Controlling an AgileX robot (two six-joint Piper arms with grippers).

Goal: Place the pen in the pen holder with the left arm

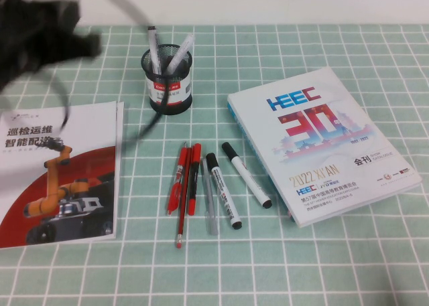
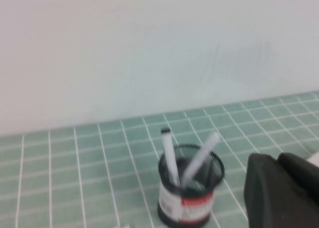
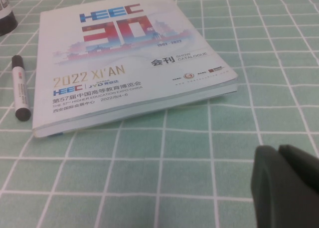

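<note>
Although the left arm [image 1: 40, 31] fills the far-left corner of the high view, it is only a dark blur, and the left hand [image 2: 281, 188] appears in its own wrist view as a black lump at the frame edge; that hand is pressed together. Much the same goes for the right hand [image 3: 286, 185]: only a dark rounded part shows in the right wrist view, low over the table [image 3: 149, 163] near the corner of the HEEC catalogue [image 3: 119, 58], and it is shut.

Standing at the far middle of the table, the pen holder [image 1: 169, 78] is upright and holds 2 pens. One is the pen [image 1: 153, 48], slim and white, its lower end down inside the mesh and hidden there, its dark-tipped upper end sticking out above the rim; its long axis is close to vertical, leaning slightly toward the robot's left. The other, a translucent whitish pen [image 1: 179, 53], leans the opposite way, toward the robot's right, so the 2 spread apart at the top.

Near the holder but apart from it, closer to the robot, lie loose pens in a row: 2 red pens [image 1: 182, 185], a red pencil, a grey pen and 2 white markers [image 1: 234, 182]. A robot brochure [image 1: 60, 172] lies at the left, partly cut off by the frame edge.
</note>
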